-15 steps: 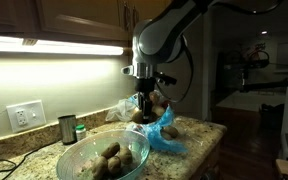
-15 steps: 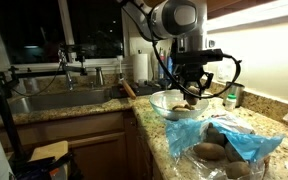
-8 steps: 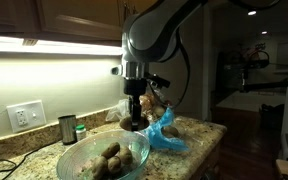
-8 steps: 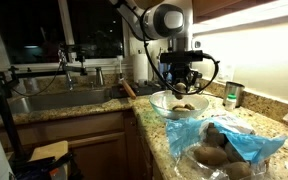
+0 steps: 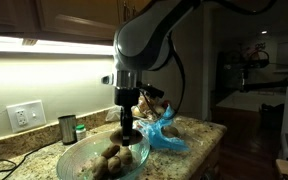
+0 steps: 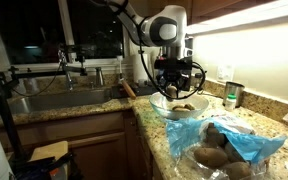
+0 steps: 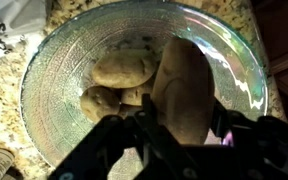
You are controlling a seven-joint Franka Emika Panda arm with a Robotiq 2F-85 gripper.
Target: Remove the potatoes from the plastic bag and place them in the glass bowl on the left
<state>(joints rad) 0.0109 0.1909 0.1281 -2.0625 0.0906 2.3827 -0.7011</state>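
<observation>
The gripper [image 7: 184, 128] was clamped on one long, matte tan potato [image 7: 189, 80], held directly above the ribbed clear glass bowl [image 7: 44, 75]. Inside the bowl lay lumpy oval potatoes [image 7: 122, 68] (four or five, perhaps). The crinkled blue plastic bag [image 5: 168, 131] sat just beside the bowl.

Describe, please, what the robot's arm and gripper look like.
The arm is made of rounded, pale grey-white segments, with a dark round cap on one joint. The gripper is black and blocky, and its fingers look dark in the wrist view. Thin black cables loop around the wrist in an exterior view. No markings are legible on the arm.
</observation>
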